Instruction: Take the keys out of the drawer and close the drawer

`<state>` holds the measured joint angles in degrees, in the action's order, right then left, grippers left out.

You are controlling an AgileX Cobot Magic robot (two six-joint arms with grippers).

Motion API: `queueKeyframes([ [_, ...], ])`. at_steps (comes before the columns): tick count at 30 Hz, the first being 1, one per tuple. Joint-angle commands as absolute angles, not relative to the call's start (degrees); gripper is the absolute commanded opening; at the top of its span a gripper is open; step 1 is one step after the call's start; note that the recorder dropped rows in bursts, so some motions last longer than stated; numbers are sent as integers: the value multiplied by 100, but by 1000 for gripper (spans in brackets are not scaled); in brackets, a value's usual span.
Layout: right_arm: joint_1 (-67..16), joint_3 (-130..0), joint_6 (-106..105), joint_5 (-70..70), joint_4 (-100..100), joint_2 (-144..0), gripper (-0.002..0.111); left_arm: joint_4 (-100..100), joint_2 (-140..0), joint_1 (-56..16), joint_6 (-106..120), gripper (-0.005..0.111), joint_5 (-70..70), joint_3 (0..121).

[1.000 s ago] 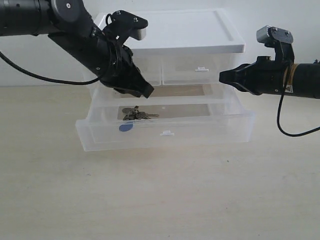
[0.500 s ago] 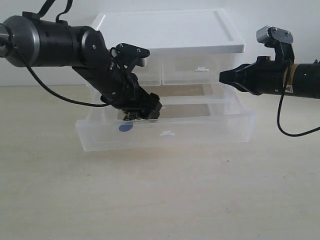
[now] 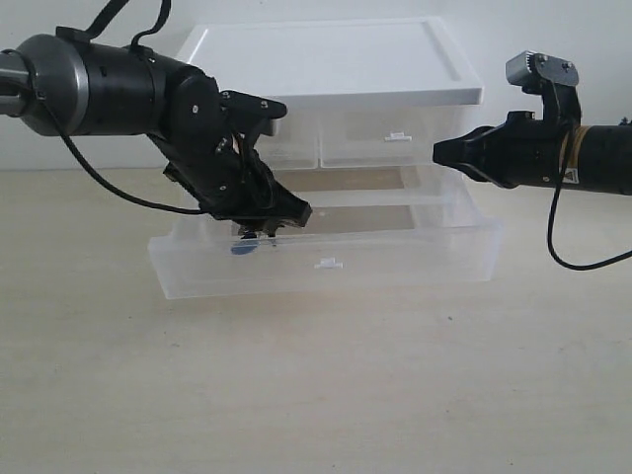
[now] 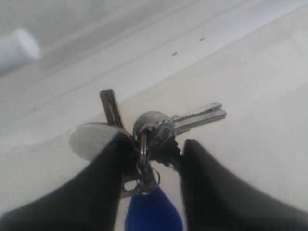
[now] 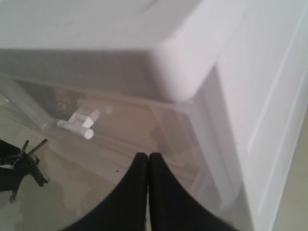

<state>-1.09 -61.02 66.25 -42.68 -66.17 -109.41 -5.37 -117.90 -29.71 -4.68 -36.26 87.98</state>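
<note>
The wide translucent drawer [image 3: 415, 265] stands pulled out, its white tab handle [image 3: 329, 264] facing front. The keys [image 3: 255, 237] lie at its left end. My left gripper [image 3: 267, 225] reaches down into the drawer. In the left wrist view its two dark fingers stand part open on either side of the bunch of keys [image 4: 156, 132], with the blue head [image 4: 154, 211] hanging between them and silver blades sticking out over the drawer floor [image 4: 255, 96]. My right gripper [image 3: 439, 151] hovers shut and empty beside the cabinet's right side, and the keys [image 5: 24, 161] show far off in its wrist view.
The white-topped plastic cabinet [image 3: 336, 59] holds two half-width drawers [image 3: 395, 138] above the open one. Pale wooden tabletop [image 3: 326, 385] spreads in front. The right arm's cable [image 3: 568, 262] hangs beside the cabinet's right end.
My left gripper has dropped from above the drawer down onto the keys and its fingers have come in around them; the blue head has shifted slightly. The right arm has not moved.
</note>
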Motion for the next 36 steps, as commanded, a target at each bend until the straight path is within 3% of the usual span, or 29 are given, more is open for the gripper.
queueKeyframes([
  [1,-70,-6190,6613,-4056,-6390,-10924,0,0,-11874,-2859,476,5,-3553,8799],
  [17,-70,-6190,6602,-4046,-6389,-10924,0,1008,-10914,-3184,1699,4,-3078,8799],
  [22,-70,-6190,6602,-4046,-6389,-10924,0,942,-10844,-3206,2164,5,-3814,8799],
  [25,-70,-6190,6602,-4046,-6389,-10924,0,643,-10988,-3206,2427,19,-4100,8799],
  [31,-70,-6190,6602,-4046,-6416,-10924,0,213,-11330,-3195,2873,67,-3709,8799],
  [36,-70,-6190,6602,-4046,-6416,-10924,0,45,-11533,-3195,3046,68,-3649,8799],
])
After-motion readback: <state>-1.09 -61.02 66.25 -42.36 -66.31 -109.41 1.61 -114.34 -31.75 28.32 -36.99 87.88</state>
